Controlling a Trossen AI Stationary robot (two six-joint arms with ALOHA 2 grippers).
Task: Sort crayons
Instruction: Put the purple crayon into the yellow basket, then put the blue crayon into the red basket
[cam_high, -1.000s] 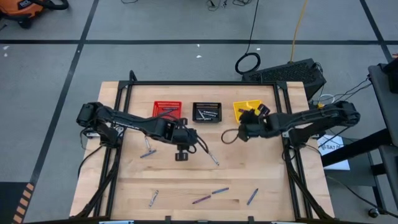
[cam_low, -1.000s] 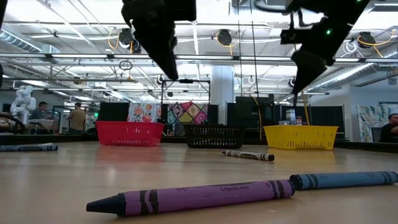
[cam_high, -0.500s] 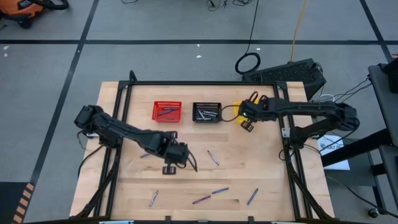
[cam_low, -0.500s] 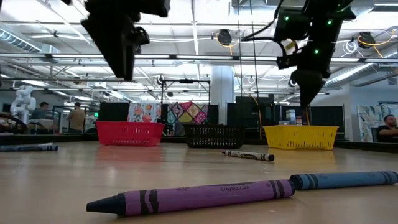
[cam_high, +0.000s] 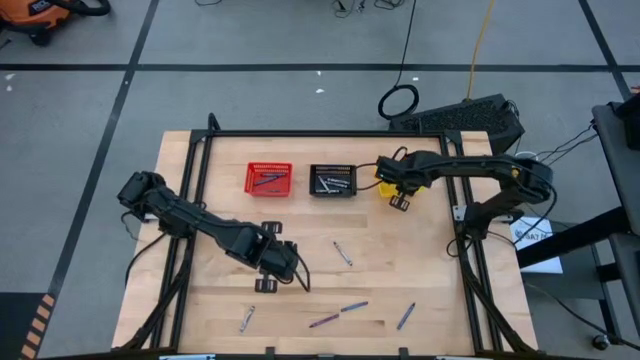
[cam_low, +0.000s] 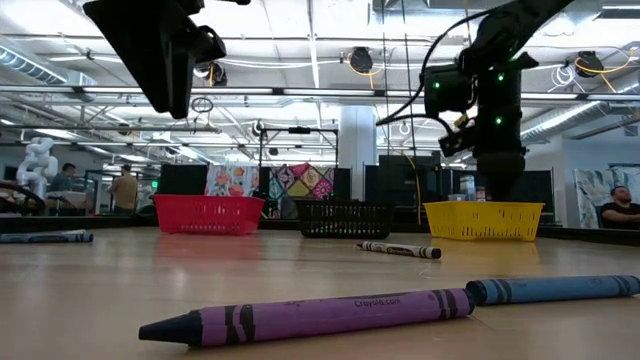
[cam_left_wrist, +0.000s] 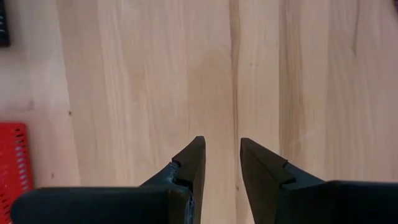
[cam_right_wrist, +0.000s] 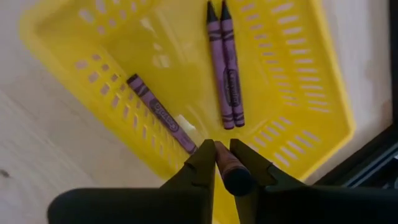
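your right gripper (cam_right_wrist: 222, 163) pinches a purple crayon (cam_right_wrist: 229, 171) over the yellow basket (cam_right_wrist: 323, 93) at the table's 1 o'clock, so hold it inside the rim, near the three crayons (cam_right_wrist: 224, 71) already there, then let go. your left gripper (cam_left_wrist: 222, 160), slightly spread and empty, has swung toward 7 o'clock since the earlier frame, nearer the loose crayons (cam_high: 341, 312) there, while the right has moved over the basket.

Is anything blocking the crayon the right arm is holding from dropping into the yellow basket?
Nothing visible is. The right end effector holds a purple crayon right above the yellow basket. The basket is open on top, and the three purple crayons already inside lie flat on its floor, leaving room.
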